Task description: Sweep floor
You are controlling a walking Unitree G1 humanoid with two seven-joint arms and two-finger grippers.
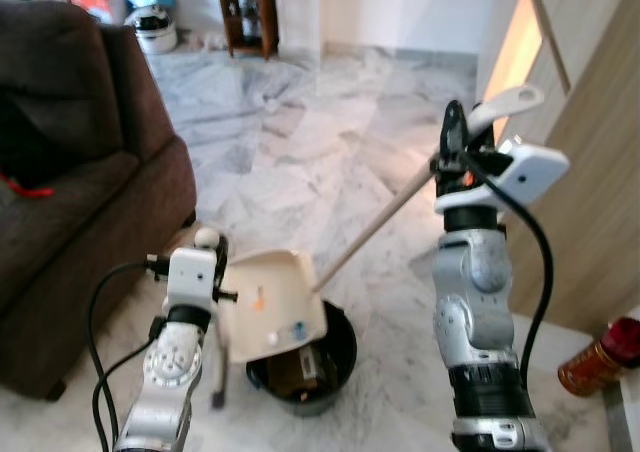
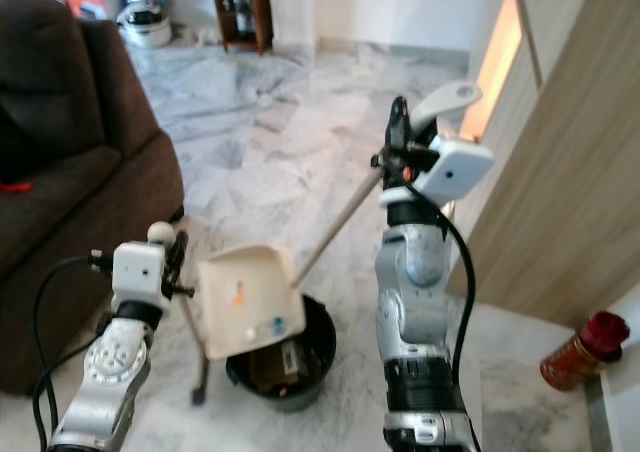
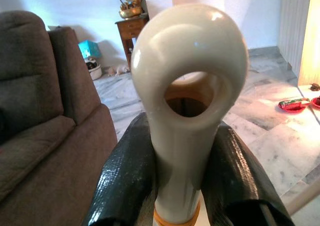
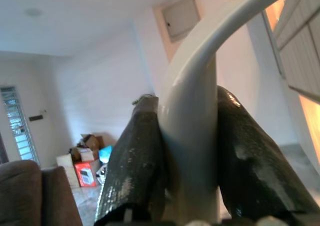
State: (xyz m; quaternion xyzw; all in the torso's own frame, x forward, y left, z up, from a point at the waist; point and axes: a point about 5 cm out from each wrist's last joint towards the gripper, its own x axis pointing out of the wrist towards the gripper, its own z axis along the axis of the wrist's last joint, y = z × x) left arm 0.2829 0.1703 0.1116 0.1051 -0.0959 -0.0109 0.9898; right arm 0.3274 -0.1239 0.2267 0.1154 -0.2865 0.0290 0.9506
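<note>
Tipping the dustpan [image 1: 272, 302] over the bin [image 1: 335, 357], right gripper clamped on its handle, left gripper clamped on the broom [image 1: 390, 212]; tilt off-centre and crumbs likely spill onto the floor [image 1: 300, 142].

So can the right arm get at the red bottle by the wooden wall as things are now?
Probably not. The right gripper is shut on the dustpan handle, raised well above the floor, so it has no free fingers. The red bottle stands low at the robot's right side.
</note>
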